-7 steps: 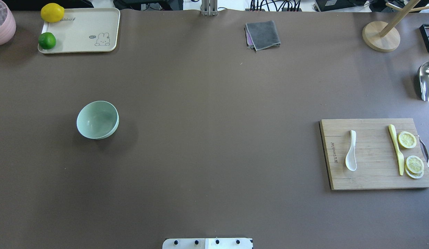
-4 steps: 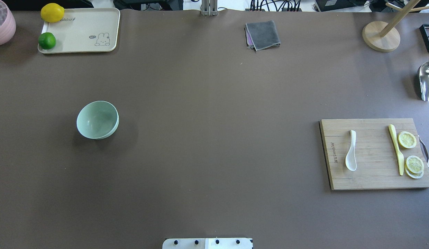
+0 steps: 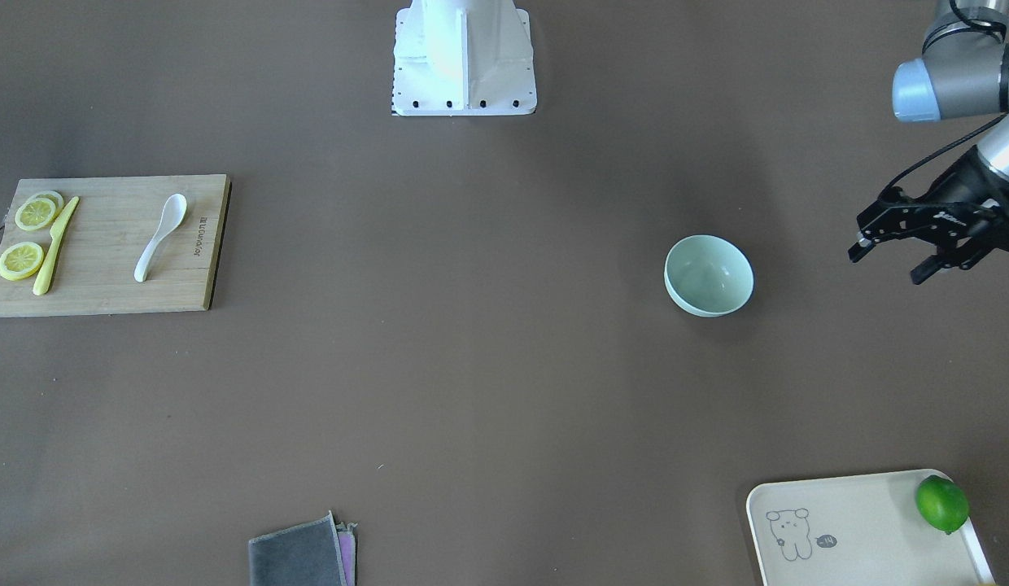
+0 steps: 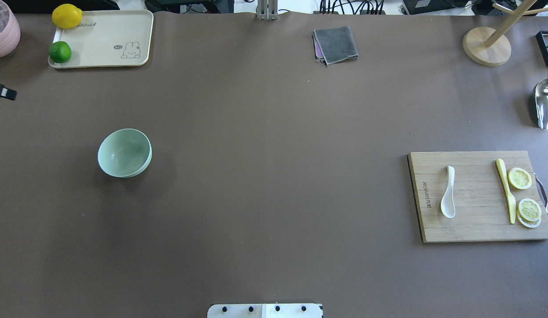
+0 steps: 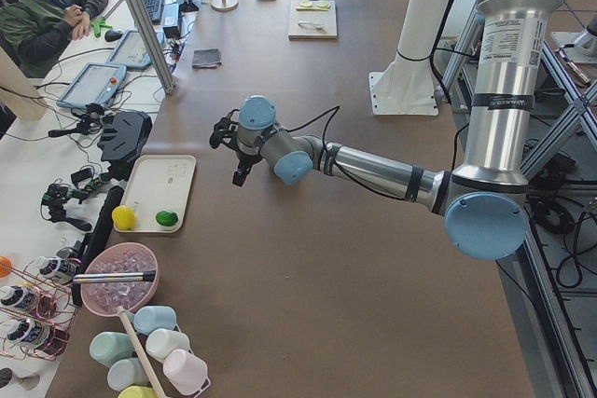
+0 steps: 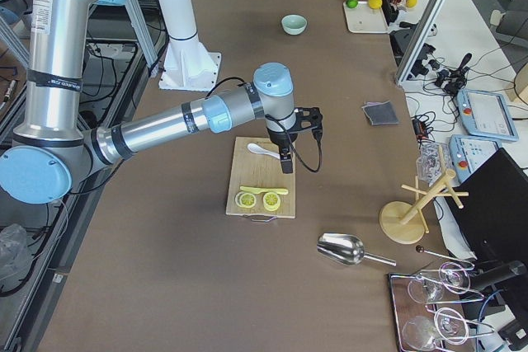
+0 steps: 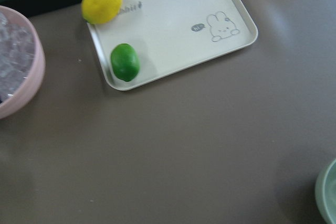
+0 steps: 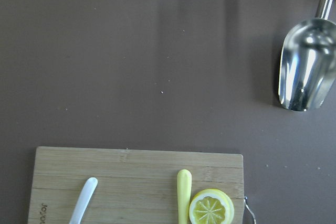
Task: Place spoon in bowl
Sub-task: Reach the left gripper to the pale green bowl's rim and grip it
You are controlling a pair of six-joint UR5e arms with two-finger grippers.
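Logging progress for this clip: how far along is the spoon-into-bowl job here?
Nothing is done yet: the spoon lies on the cutting board and the bowl is empty. Nothing is in hand: the left gripper is open beside the bowl, and the right gripper is near the board. Left to do: grasp the spoon, carry it across, and set it in the bowl.

White spoon (image 4: pixel 449 193) — mint bowl (image 4: pixel 124 153), well apart

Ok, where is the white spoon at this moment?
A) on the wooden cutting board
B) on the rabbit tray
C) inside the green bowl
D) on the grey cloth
A: the spoon lies flat on the cutting board, apart from the yellow knife, while the bowl across the table is empty.
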